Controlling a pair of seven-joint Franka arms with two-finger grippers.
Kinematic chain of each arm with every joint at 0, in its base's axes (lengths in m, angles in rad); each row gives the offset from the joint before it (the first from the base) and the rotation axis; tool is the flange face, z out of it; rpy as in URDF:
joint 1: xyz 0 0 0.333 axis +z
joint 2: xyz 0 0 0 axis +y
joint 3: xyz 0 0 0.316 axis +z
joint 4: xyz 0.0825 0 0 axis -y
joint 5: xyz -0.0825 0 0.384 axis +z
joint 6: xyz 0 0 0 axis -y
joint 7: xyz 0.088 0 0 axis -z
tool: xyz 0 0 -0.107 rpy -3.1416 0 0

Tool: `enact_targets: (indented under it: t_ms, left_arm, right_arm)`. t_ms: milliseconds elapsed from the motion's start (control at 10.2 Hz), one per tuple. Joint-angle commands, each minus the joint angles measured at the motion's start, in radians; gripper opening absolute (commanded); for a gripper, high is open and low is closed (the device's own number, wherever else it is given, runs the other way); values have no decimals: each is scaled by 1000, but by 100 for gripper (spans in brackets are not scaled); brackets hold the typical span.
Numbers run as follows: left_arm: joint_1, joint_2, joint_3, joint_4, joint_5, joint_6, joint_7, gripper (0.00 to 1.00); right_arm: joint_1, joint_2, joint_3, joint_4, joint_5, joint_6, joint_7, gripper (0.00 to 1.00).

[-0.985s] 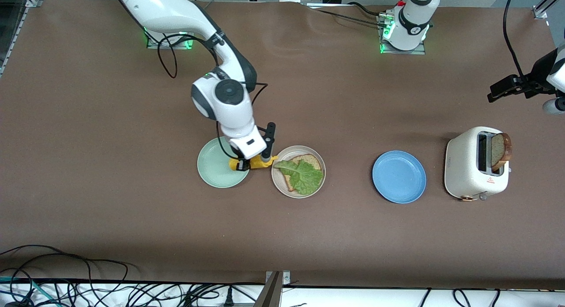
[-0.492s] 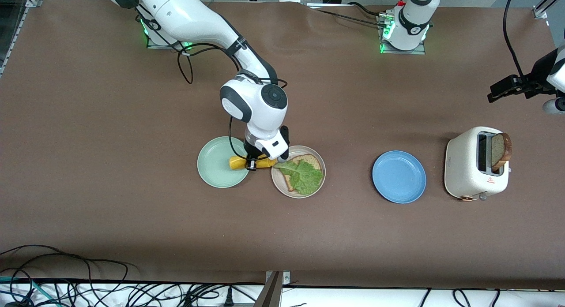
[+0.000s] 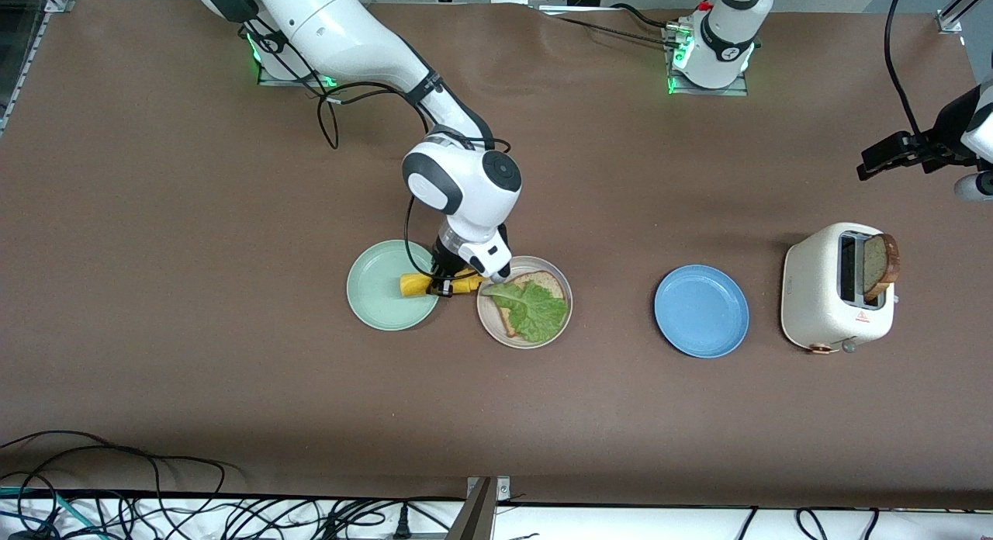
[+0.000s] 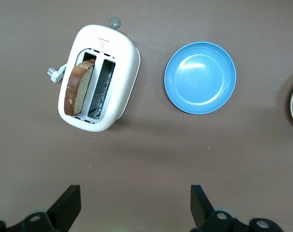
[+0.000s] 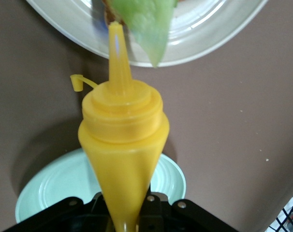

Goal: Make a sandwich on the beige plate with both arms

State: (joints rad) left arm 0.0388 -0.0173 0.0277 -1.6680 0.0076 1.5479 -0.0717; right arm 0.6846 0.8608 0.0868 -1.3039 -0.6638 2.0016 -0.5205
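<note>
Right gripper [image 3: 444, 285] grips yellow bottle [image 5: 121, 145], base hidden

- Illumination was even and diffuse from overhead; the brown table [image 3: 194, 354] appeared uniformly lit, without harsh highlights.
- Soft shadows fell beneath the right arm [image 3: 458, 191], darkening the mint-green plate [image 3: 380, 295] and the cloth beside it.
- A faint shadow lay on the cloth beside the toaster [image 4: 100, 77] in the left wrist view.
- Green indicator lights glowed at both arm bases [image 3: 683, 55].
- In the right wrist view the yellow bottle [image 5: 122, 140] was close to the lens and slightly soft; its nozzle carried a narrow specular streak.
- The beige plate [image 5: 204, 41] showed mild glare along its rim.
- The front view was sharp throughout.
</note>
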Motion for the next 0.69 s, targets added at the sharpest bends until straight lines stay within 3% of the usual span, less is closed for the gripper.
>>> enact_targets:
  t_ms: [0,394,591]
  left_arm:
    - [3,11,-2,30,28,-12,12,100]
    - [3,11,-2,30,29,-12,12,100]
    - [1,11,0,30,31,-12,12,100]
  right_arm:
    - [16,27,1,48,-45,-35,36,0]
    - [-8,9,10,48,-37,-27,34,0]
    - [-54,-54,28,45,19,-35,17,0]
